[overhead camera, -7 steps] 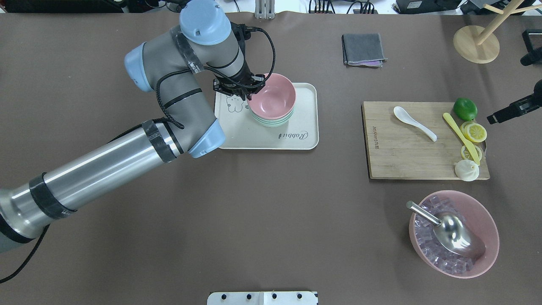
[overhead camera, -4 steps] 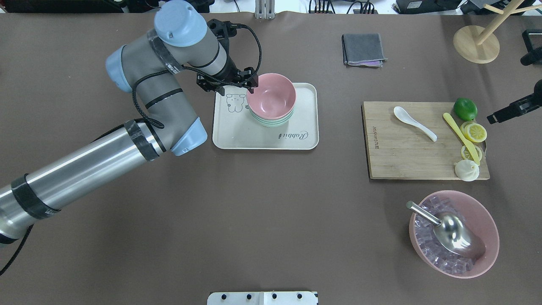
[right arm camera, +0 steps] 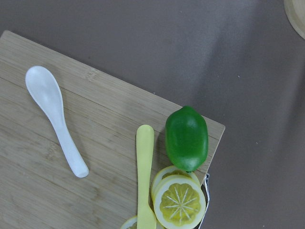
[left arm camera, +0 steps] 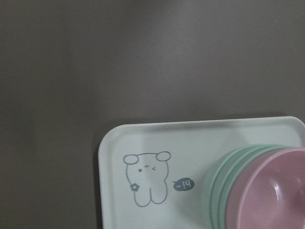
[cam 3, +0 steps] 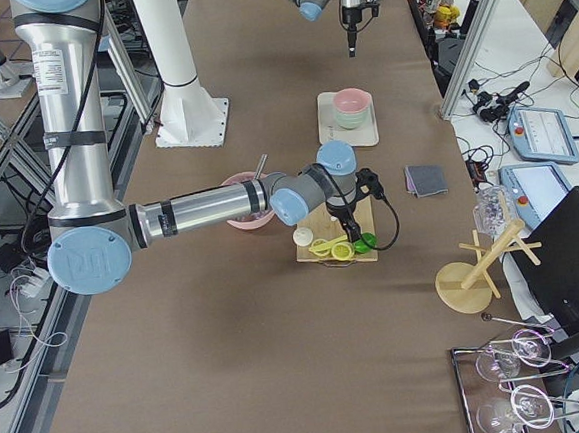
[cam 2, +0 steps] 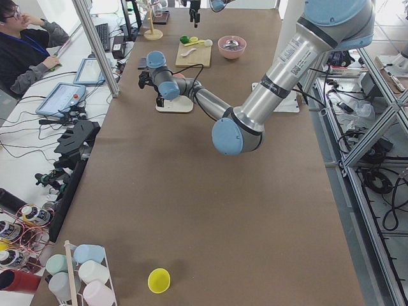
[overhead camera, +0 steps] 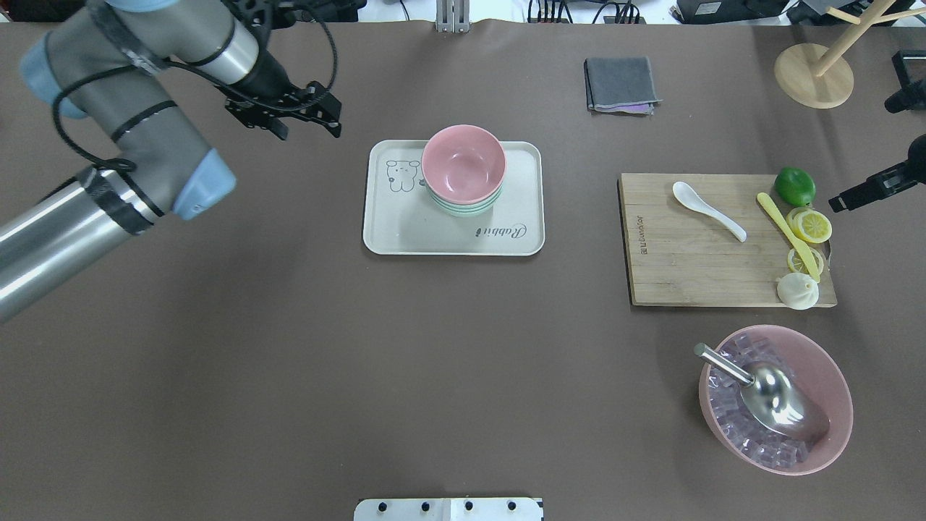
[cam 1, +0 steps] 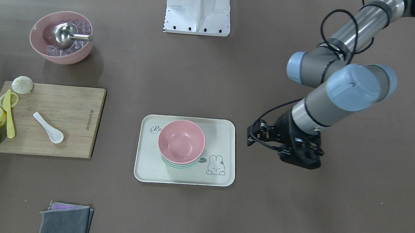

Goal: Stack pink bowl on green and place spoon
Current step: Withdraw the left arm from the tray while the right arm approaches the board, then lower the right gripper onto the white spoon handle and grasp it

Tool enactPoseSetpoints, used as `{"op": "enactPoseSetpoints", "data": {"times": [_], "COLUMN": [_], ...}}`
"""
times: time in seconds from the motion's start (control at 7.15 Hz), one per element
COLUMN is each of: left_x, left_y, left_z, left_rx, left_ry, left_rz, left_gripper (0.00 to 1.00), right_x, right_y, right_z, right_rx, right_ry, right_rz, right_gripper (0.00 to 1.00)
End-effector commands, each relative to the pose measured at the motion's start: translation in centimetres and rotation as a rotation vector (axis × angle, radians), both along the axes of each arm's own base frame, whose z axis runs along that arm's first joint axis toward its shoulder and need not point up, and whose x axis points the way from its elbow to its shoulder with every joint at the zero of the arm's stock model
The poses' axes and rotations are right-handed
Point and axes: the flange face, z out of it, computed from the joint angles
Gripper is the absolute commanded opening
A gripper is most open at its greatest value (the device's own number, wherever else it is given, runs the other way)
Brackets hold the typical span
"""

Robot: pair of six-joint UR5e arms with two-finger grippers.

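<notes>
Brown matting covers the table; we read all positions below as a clock face on the overhead view.

1. A cream tray lies at 12 o'clock of the table's centre.
2. We find the pink bowl nested upright in the green bowl, toward the tray's 12 o'clock edge. Only the green rims show under it.
3. The left gripper hangs at 10 o'clock of the tray, clear of it and over bare matting. Its fingers stand apart and hold nothing.
4. A wooden cutting board lies at 3 o'clock of the tray, well apart from it.
5. The white spoon rests flat on the board at about 11 o'clock of the board's centre. Its bowl end points to 10 o'clock, its handle to 4 o'clock.
6. We note a lime at the board's 2 o'clock corner, with lemon slices and a yellow knife along the 3 o'clock edge.
7. The right gripper sits just past that edge, near the lime. We cannot tell whether its fingers are apart or together.
8. A large pink bowl of ice with a metal scoop stands at 5 o'clock of the board.
9. A grey cloth lies at 2 o'clock of the tray.
</notes>
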Motion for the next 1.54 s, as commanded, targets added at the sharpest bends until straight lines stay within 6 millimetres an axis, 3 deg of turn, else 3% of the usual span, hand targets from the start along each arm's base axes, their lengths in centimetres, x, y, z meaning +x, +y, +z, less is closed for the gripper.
{"op": "enactPoseSetpoints", "data": {"times": [0.0, 0.28, 0.42, 0.84, 0.98, 1.12, 1.4], "left_x": [-11.3, -20.1, -25.1, -37.4, -39.6, -39.8, -39.9], "left_y": [-0.3, 1.6, 2.3, 7.6, 9.7, 11.2, 11.3], "left_z": [8.9, 19.1, 22.6, 32.1, 34.4, 35.3, 35.0], "left_rx": [0.064, 0.113, 0.129, 0.054, 0.021, 0.035, 0.043], "left_ry": [-0.012, -0.105, -0.158, -0.235, -0.234, -0.237, -0.239], "left_rz": [0.040, 0.069, 0.097, 0.126, 0.108, 0.125, 0.123], "left_gripper": [0.98, 0.98, 0.98, 0.98, 0.98, 0.98, 0.98], "right_x": [-0.8, -1.4, -1.7, -1.8, -2.4, -4.1, -10.1], "right_y": [-0.2, -0.6, -0.6, -0.6, -1.1, -2.1, -2.4], "right_z": [-0.5, -1.2, -1.2, -1.3, -2.0, -3.3, -5.2], "right_rx": [0.002, -0.007, -0.002, -0.006, 0.000, 0.046, 0.142], "right_ry": [-0.004, 0.001, 0.009, 0.007, 0.003, 0.020, 0.096], "right_rz": [-0.008, 0.022, 0.022, 0.024, 0.024, 0.013, -0.022], "right_gripper": [1.00, 1.00, 1.00, 1.00, 1.00, 1.00, 1.00]}}
